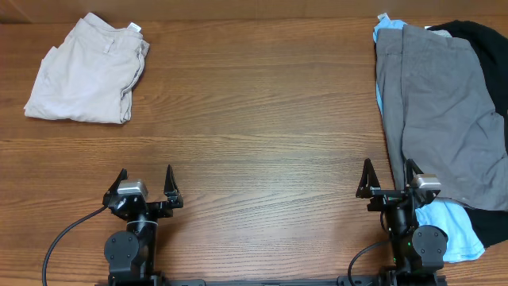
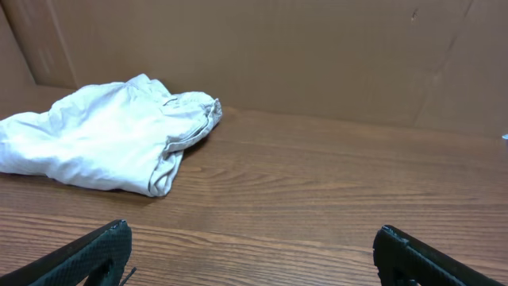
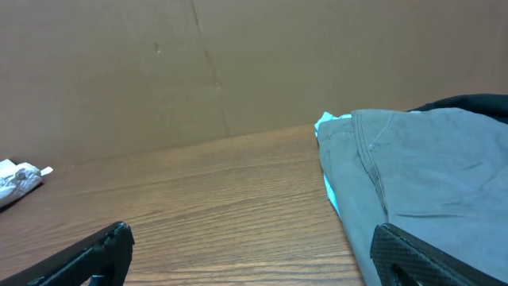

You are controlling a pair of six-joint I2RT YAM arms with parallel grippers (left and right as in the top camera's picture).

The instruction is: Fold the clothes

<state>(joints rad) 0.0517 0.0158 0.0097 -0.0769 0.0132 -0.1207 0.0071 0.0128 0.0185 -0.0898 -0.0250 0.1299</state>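
Beige shorts (image 1: 86, 71) lie at 10 o'clock on the desk (image 1: 262, 119). Left pincer (image 1: 145, 173), 7 o'clock: jaws apart, empty. Right pincer (image 1: 388, 165), 5 o'clock: jaws apart, empty. Grey shorts (image 1: 444, 111), 3 o'clock, cover a light-blue T-shirt (image 1: 454, 232) and a black T-shirt (image 1: 484, 40).

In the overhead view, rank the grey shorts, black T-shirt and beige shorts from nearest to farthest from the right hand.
1. Grey cotton shorts, right side, their edge right beside the right hand.
2. Black T-shirt, under that pile, showing at the far right.
3. Beige shorts, far left of the view, folded.
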